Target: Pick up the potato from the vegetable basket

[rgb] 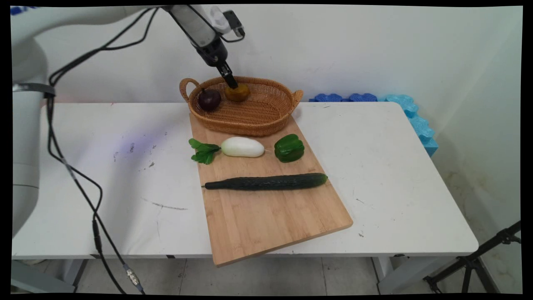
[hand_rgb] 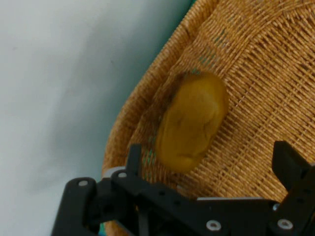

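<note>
Wicker oval basket (rgb: 266,116) holds a brown-yellow potato (hand_rgb: 192,120) against its far wall; black hand (hand_rgb: 211,172), fingers spread, empty, hovers just above it. Dark purple round onion (rgb: 209,100) sits beside.

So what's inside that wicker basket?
The wicker basket holds a dark purple onion and a brownish potato. The open tool hovers over the potato, hiding part of it from the main view.
</note>
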You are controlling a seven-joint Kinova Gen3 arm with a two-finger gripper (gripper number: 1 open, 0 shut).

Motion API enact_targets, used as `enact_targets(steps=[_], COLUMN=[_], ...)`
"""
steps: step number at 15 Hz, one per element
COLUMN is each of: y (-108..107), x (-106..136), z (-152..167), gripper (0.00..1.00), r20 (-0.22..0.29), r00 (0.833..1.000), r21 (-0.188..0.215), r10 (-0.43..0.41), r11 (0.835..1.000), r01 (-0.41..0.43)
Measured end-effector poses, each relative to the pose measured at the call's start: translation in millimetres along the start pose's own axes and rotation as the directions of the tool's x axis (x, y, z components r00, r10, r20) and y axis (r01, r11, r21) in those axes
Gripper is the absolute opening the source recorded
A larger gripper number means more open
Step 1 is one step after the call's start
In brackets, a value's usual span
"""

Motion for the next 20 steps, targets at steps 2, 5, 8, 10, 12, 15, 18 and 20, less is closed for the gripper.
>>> enact_targets(steps=[2, 5, 8, 10, 12, 15, 18, 20], y=[-0.5, -2.1, -3.9, -5.1, -6.5, -9.3, -12.6, -10.8], x=[2.9, 9.6, 15.6, 17.7, 18.8, 18.6, 15.1, 12.4], z=[10.4, 33.1, 53.4, 62.0, 69.3, 77.0, 84.4, 89.8], gripper=[1.0, 1.0, 1.0, 1.0, 1.0, 1.0, 1.0, 0.0], r20=[0.008, 0.016, 0.02, 0.024, 0.028, 0.033, 0.039, 0.044], r00=[1.0, 0.998, 0.995, 0.994, 0.993, 0.992, 0.992, 0.991], r21=[-0.011, -0.028, -0.041, -0.046, -0.049, -0.051, -0.046, -0.048], r10=[0.018, 0.058, 0.094, 0.105, 0.115, 0.123, 0.118, 0.124], r11=[1.0, 0.998, 0.995, 0.994, 0.992, 0.991, 0.992, 0.991], r01=[-0.017, -0.058, -0.093, -0.104, -0.114, -0.121, -0.116, -0.122])
